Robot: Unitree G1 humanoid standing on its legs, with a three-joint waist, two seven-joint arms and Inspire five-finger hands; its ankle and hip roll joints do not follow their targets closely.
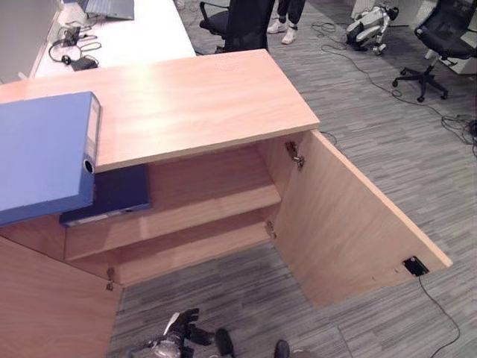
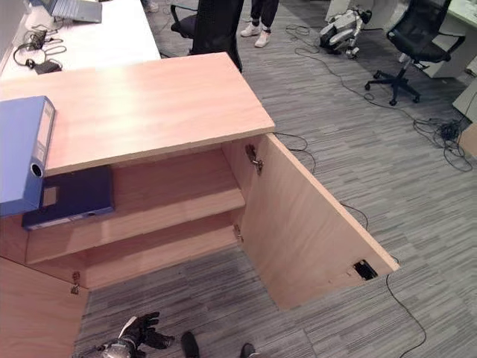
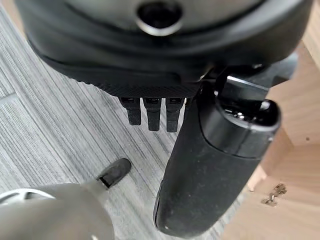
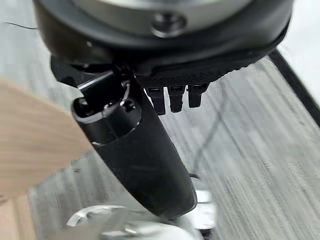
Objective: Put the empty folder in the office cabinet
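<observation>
One blue rectangular folder rests on the smooth wooden cabinet (image 1: pixel 194 97), another on the shelf inside; both hands hang slack-fingered.

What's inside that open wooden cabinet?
The cabinet has two shelves. A dark blue folder lies flat on the upper one, at its left end. The lower shelf looks bare where visible. The left door and a lighter blue folder on top cover the far left.

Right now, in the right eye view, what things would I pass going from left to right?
Blue folder on the cabinet top → dark folder on the shelf → open cabinet door → office chair.
</observation>
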